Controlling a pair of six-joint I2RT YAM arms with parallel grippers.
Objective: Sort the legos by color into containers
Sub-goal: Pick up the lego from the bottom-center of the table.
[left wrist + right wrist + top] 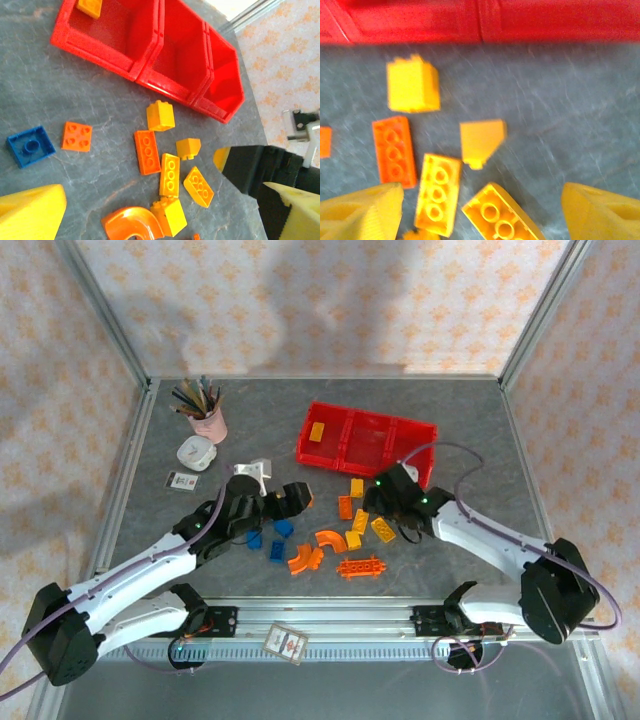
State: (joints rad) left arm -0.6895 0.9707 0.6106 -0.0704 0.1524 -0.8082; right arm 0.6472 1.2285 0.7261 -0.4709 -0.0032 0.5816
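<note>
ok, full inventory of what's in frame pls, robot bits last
tray: 1, red, three compartments, far side right of centre
brick in tray: 1, yellow, left compartment
loose yellow bricks: 5, yellow, on the table in front of the tray
orange pieces: about 6, orange, mid-table; includes arches and a long studded piece
blue bricks: 3, blue, left of the arches
cup of pencils: 1, pink, far left
small white object: 1, white, in front of the cup
card: 1, white, beside it
second card: 1, on the near rail
left gripper: open, empty, near the blue bricks
right gripper: open, empty, over the yellow bricks
</note>
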